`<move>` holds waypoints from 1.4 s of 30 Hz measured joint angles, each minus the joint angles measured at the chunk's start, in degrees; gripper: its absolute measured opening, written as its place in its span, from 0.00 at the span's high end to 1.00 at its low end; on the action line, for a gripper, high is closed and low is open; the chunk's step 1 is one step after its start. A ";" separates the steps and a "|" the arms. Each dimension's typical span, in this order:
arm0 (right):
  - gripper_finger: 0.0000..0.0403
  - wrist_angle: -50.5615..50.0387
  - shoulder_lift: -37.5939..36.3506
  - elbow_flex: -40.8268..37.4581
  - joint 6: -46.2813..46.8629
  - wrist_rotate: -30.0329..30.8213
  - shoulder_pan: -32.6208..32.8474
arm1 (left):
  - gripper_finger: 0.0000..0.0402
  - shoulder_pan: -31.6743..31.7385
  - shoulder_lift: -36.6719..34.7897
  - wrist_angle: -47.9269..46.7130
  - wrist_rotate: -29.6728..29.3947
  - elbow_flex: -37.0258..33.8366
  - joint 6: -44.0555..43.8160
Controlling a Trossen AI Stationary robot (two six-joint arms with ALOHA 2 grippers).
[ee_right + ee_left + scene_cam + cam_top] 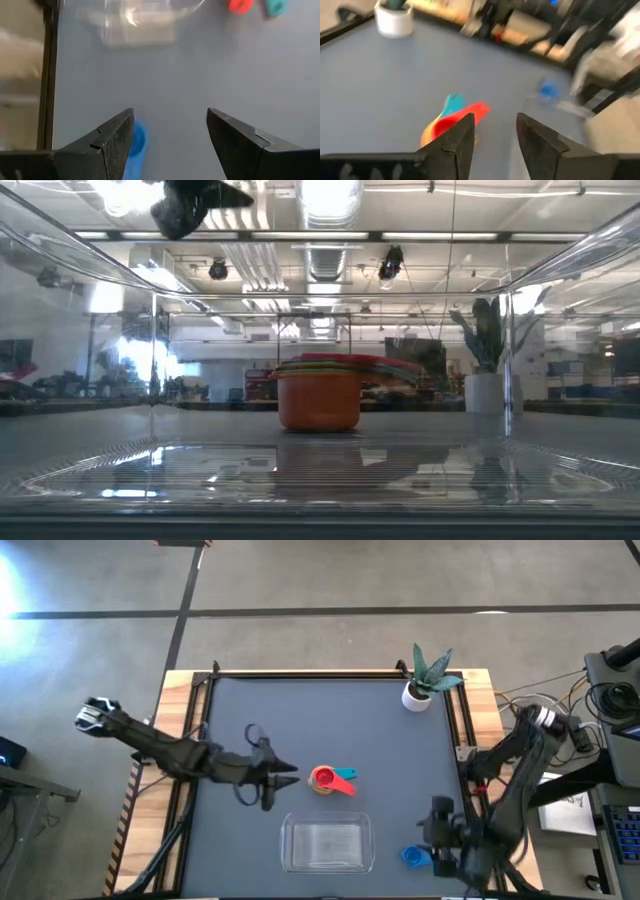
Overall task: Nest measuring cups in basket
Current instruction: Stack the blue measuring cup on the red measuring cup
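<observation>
Left gripper: the left gripper (pixel 283 776) hovers over the dark table (pixel 300 710), its dark fingers (pixel 455 142) parted with nothing between them, aimed at the stack just beside it, probably to line up a pick.
Nested stack: small round plastic measuring cups (pixel 322 779) sit one inside another mid-table, red on top, an orange bowl (pixel 319 401) outermost in the low view, teal and red handles (pixel 343 780) fanned out; it stands outside the basket, so it has yet to be carried in.
Right gripper: the right gripper (pixel 441 843) hangs near the table's front right corner, jaws spread and empty, above the lone cup.
Blue cup: the small blue plastic measuring cup (pixel 414 856) lies apart from the stack, seemingly the last to be nested.
Basket: the clear rectangular plastic basket (pixel 327 844) rests at the front, apparently empty.
Plant: a white pot with a green plant (pixel 421 688) stands at the far right, out of the way.
</observation>
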 joint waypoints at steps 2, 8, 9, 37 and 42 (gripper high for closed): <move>0.41 -0.80 3.93 1.27 1.84 -1.43 2.26 | 0.70 -1.23 -3.05 7.15 -0.11 -4.53 0.86; 0.41 0.24 11.45 2.98 11.01 -8.82 5.36 | 0.76 -2.65 -7.02 19.07 -0.59 -12.16 2.49; 0.41 0.58 12.36 2.97 11.24 -9.74 5.68 | 0.76 -2.72 -7.16 19.78 -0.66 -12.65 2.73; 0.19 13.38 18.09 -7.48 17.86 -19.17 5.98 | 0.77 -2.94 -3.55 13.51 0.31 -5.86 8.46; 0.29 13.68 18.11 -8.68 18.17 -18.89 5.98 | 0.77 -3.44 -4.55 14.21 -0.13 -8.09 7.08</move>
